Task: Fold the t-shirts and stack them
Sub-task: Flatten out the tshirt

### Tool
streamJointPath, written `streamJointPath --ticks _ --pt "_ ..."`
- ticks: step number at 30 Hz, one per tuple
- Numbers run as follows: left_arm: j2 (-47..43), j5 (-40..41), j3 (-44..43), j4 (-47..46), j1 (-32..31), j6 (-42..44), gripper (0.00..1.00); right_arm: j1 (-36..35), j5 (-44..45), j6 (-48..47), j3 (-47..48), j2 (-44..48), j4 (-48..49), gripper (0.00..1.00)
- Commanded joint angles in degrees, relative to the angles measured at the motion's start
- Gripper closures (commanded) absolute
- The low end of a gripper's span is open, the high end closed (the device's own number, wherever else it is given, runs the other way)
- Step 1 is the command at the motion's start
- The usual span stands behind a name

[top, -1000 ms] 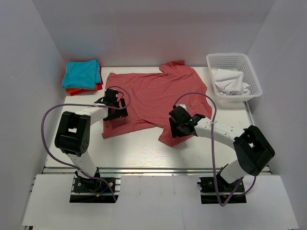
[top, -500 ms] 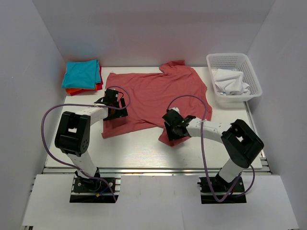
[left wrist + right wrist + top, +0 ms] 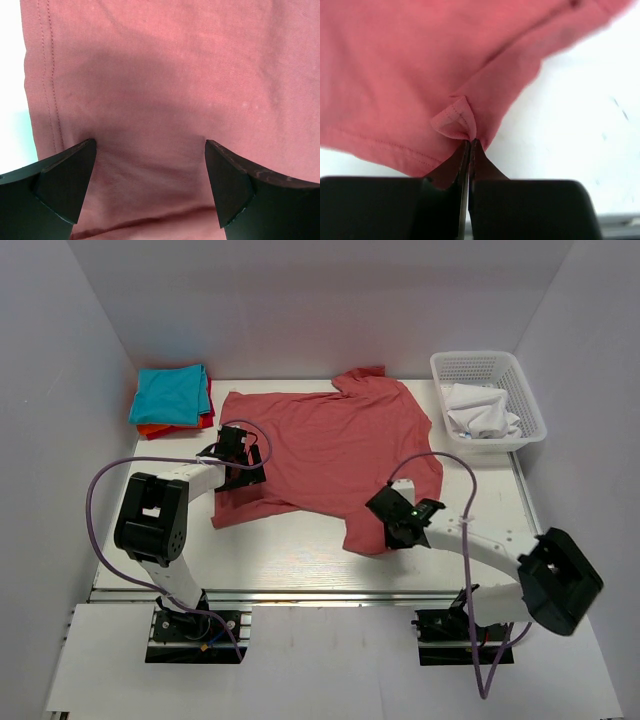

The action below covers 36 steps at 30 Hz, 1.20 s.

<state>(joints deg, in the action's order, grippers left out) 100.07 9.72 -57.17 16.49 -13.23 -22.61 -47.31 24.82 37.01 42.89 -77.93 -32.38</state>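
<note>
Spread shirt: you have the salmon-red t-shirt (image 3: 330,445) flat on the table (image 3: 290,550), collar toward the right.
Left gripper (image 3: 240,472): over its near-left corner.
Right gripper (image 3: 385,520): at its near-right sleeve.
Stack: folded t-shirts (image 3: 172,392), teal on top, back left.
Basket (image 3: 487,362): back right, white cloth (image 3: 480,410) inside.

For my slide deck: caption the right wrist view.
Right claw pinches a sleeve corner of the salmon-red t-shirt over the white table.

Lower shirts (image 3: 152,429) mostly hidden under teal shirt (image 3: 172,392), basket (image 3: 487,358) contents unclear, poss. white cloth (image 3: 480,410)
</note>
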Motion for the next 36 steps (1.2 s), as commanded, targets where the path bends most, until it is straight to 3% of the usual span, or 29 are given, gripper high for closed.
streamJointPath --ticks 1,8,14,15,16,17,19,22,24,26,31,36 --pt "1.3 1.2 0.9 2.4 0.3 -0.9 0.00 0.2 3.8 7.9 -3.7 6.2 -6.7 1.00" --pt "-0.4 1.2 2.1 2.4 0.3 -1.4 0.00 0.2 2.1 20.9 -10.1 15.4 -20.5 1.00" --pt "-1.6 1.9 2.6 5.3 0.3 -2.6 0.00 0.4 -2.3 31.3 -10.1 23.0 -21.0 0.98" --pt "-2.2 1.9 3.2 5.3 0.3 -3.1 0.00 0.3 -2.8 33.8 -10.2 23.6 -21.4 0.94" --pt "-2.2 1.9 3.2 5.3 0.3 -3.1 0.00 0.3 -2.8 34.4 -9.8 25.6 -22.3 0.81" --pt "-2.9 1.9 3.2 5.3 0.3 -3.1 0.00 0.1 -2.6 34.8 -9.5 26.1 -23.3 0.52" --pt "-3.8 1.9 3.2 5.3 -0.2 -3.1 0.00 0.4 -1.1 35.7 -7.8 26.2 -27.3 0.29" --pt "-5.3 1.9 1.3 7.2 -0.2 -3.1 0.00 0.0 1.0 39.3 -5.0 25.2 -32.3 0.10" --pt "-6.1 1.9 0.4 8.6 -0.2 -3.1 0.00 0.1 2.6 37.5 -3.3 24.7 -31.1 0.10" --pt "-7.5 2.5 -0.5 9.3 -0.7 -3.1 0.00 0.1 5.1 29.0 -0.7 23.5 -24.9 0.10" --pt "-8.8 2.5 -4.1 9.9 -0.7 -2.0 0.00 0.0 12.3 13.5 5.1 9.5 -14.1 0.10" --pt "-6.3 2.2 -7.1 10.4 0.0 -1.5 0.00 1.3 12.8 9.5 8.8 -1.7 -2.0 0.10"
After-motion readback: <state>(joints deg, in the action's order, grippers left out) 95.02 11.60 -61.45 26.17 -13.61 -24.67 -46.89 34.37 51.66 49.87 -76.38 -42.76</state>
